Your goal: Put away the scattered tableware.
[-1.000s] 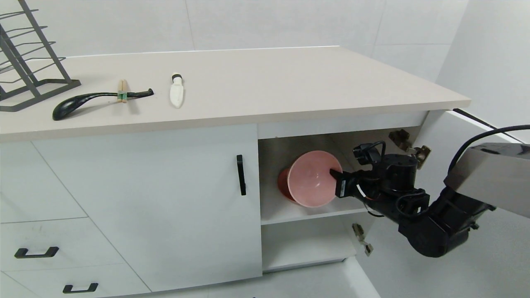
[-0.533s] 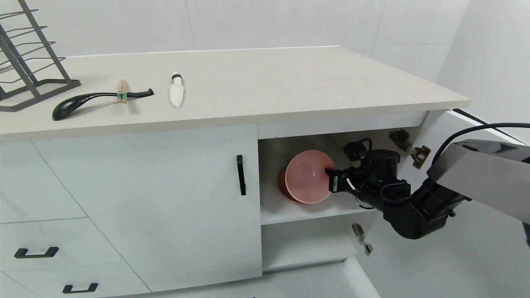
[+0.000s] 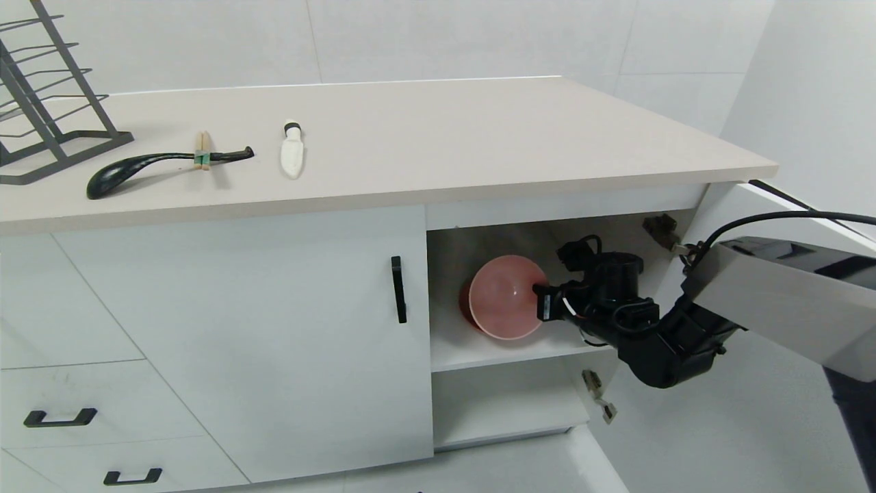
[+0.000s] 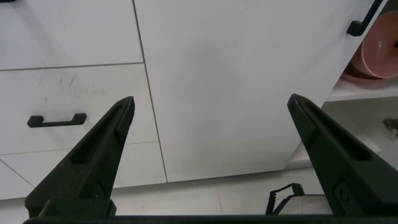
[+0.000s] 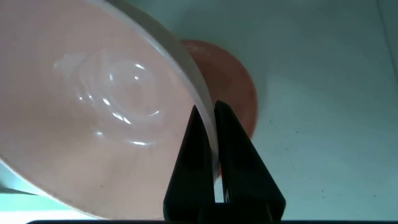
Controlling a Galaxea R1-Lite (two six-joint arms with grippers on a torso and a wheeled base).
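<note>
Pinching the rim of the pink bowl (image 3: 505, 298), the right gripper (image 3: 539, 296) sits inside the open cabinet compartment, its jaws narrow with the bowl's wall between them (clearest in the right wrist view). The bowl is tipped on edge with its opening facing out, low at the left side of the upper shelf (image 3: 472, 352); resting or just above, cannot tell. A red plate (image 3: 465, 305) is just behind it, toward the left wall. The open door (image 3: 759, 198) stands beside the right arm; the closed door (image 3: 274, 329) with its black handle (image 3: 398, 289) bounds the compartment on the left. The left gripper (image 4: 211, 102) is spread wide and empty, facing that closed door near a drawer handle (image 4: 56, 119). On the countertop (image 3: 479, 137), toward the front left: a black ladle (image 3: 126, 170), wooden sticks (image 3: 201, 152) across its handle, and a white utensil (image 3: 292, 152). A wire rack (image 3: 48, 103) is at the left edge.
</note>
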